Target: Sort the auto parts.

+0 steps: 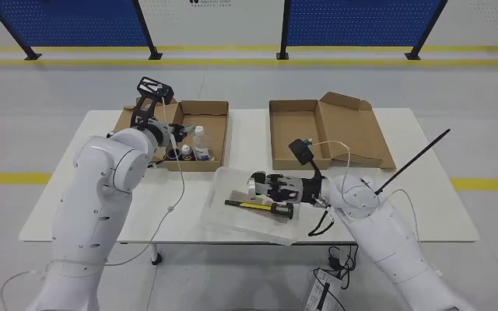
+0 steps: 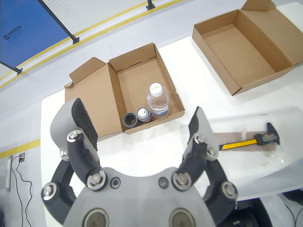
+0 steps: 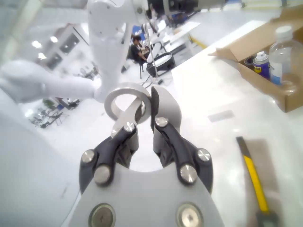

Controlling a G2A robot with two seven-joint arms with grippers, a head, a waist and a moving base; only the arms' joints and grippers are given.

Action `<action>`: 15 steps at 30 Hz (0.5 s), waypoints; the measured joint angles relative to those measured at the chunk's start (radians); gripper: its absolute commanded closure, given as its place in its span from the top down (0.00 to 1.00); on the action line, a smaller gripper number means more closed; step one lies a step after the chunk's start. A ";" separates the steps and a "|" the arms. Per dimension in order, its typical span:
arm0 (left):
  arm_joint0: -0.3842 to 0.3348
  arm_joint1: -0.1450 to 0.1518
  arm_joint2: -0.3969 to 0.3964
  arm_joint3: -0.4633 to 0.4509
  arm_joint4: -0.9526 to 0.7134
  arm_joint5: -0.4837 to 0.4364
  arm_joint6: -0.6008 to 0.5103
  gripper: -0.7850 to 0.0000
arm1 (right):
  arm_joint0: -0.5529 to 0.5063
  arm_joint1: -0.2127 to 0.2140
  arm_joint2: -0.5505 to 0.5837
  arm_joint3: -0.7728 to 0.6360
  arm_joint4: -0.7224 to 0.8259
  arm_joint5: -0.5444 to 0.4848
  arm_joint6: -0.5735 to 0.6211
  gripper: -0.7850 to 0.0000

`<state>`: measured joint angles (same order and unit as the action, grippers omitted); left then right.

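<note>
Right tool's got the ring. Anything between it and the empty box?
Nothing visible. The right tool holds the ring over the clear tray; bare table lies between that and the empty box. Only the box's near wall to clear.

Logos mark the white panel (image 2: 71, 3) and blue panel (image 2: 26, 41); caliper (image 2: 248, 141) scale unreadable.

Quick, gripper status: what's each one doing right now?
Left gripper: open, holding nothing.
Right gripper: shut on a metal ring.
</note>
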<state>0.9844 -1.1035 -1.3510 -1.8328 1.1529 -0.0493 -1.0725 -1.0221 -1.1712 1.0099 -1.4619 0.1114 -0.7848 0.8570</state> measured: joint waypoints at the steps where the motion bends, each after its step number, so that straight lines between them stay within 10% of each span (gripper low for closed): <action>1: 0.000 0.000 0.000 0.000 0.000 0.000 0.000 1.00 | 0.001 0.000 -0.001 0.000 -0.004 0.004 0.000 0.00; 15: 0.000 0.000 0.000 0.000 0.000 0.000 0.000 1.00 | 0.045 0.028 0.055 -0.118 -0.428 0.279 0.031 0.00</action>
<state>0.9844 -1.1035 -1.3510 -1.8328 1.1529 -0.0493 -1.0725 -0.9769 -1.1437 1.0653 -1.5798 -0.3163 -0.5057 0.8880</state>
